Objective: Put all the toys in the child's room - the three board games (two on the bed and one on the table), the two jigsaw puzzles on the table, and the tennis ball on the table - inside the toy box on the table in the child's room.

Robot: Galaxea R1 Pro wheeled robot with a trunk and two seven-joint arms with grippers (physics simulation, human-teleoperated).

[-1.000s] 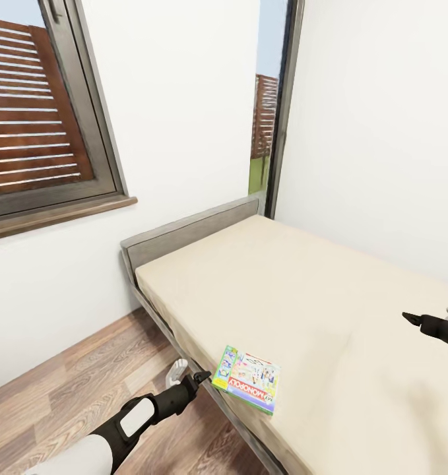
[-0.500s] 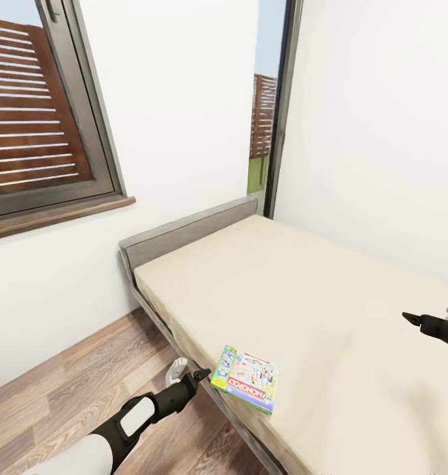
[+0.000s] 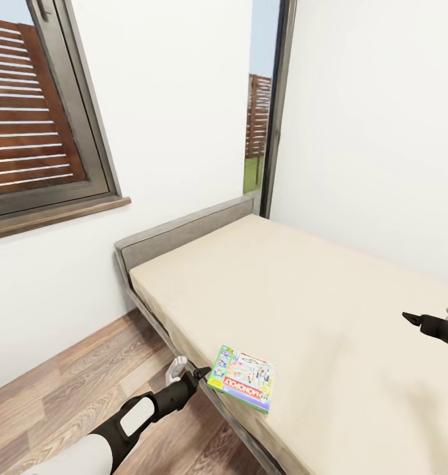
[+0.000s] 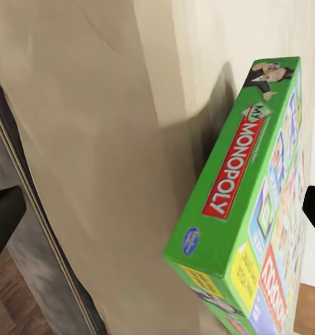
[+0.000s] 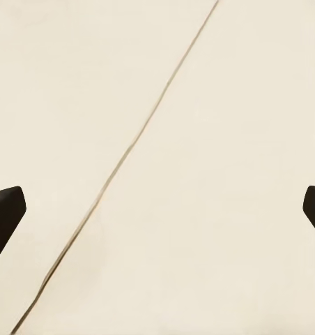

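Beige mattress is covering a grey-framed bed [image 3: 184,232] that is filling most of the head view, running from a white wall with a dark-framed window [image 3: 49,198] down toward the robot. Wood-plank floor [image 3: 65,382] is showing beside it.

Near the bed's closest edge, a green and white Monopoly box [image 3: 243,379] is lying flat on the mattress, its lettering turned away from the robot. No other game is showing on the bed.

Just beside that box, at the bed's edge, the left hand [image 3: 198,376] is reaching in low over the floor. In the left wrist view the box [image 4: 258,202] is sitting ahead, between two dark fingertips [image 4: 4,216] that are standing wide apart, not touching it.

Over the mattress, well apart from the box, the right hand [image 3: 414,319] is hovering; its wrist view is showing bare bedding and spread fingertips [image 5: 5,209], so it is holding nothing.

The step in hand appears to be picking up this board game. The next move likely calls for easing the left hand forward until its fingers are straddling the box's near edge, then closing on it.
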